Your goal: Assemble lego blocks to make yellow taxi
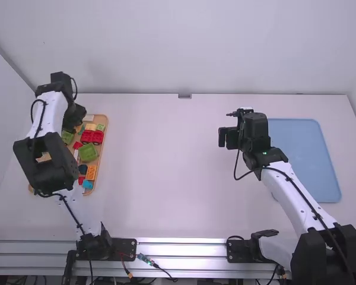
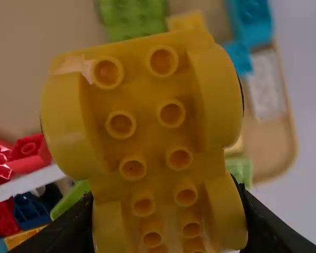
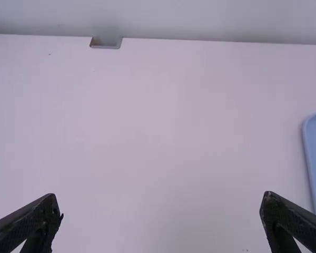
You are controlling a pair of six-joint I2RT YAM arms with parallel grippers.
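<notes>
Progress: early, by my read. Left gripper is clamping a yellow studded car base between its fingers, over the far end of the block tray. That base is looking like the taxi's main part. Its visible studs are carrying no blocks, so I'm counting zero joins on that face.

Left to do, judging from the task: cabin and roof parts, then pressing each one on. Candidates are lying in the block tray: a small yellow block and a white block. Can't tell which ones the build is calling for. A red wheeled base, a green block and an orange block are also sitting in the block tray; probably not taxi parts.

Right gripper is hanging well to the right of the block tray, fingers spread, gripping nothing. Blue tray is lying farther right of the block tray.

Next is likely needing the base out to the right of the block tray, well supported, before anything is going on top.
</notes>
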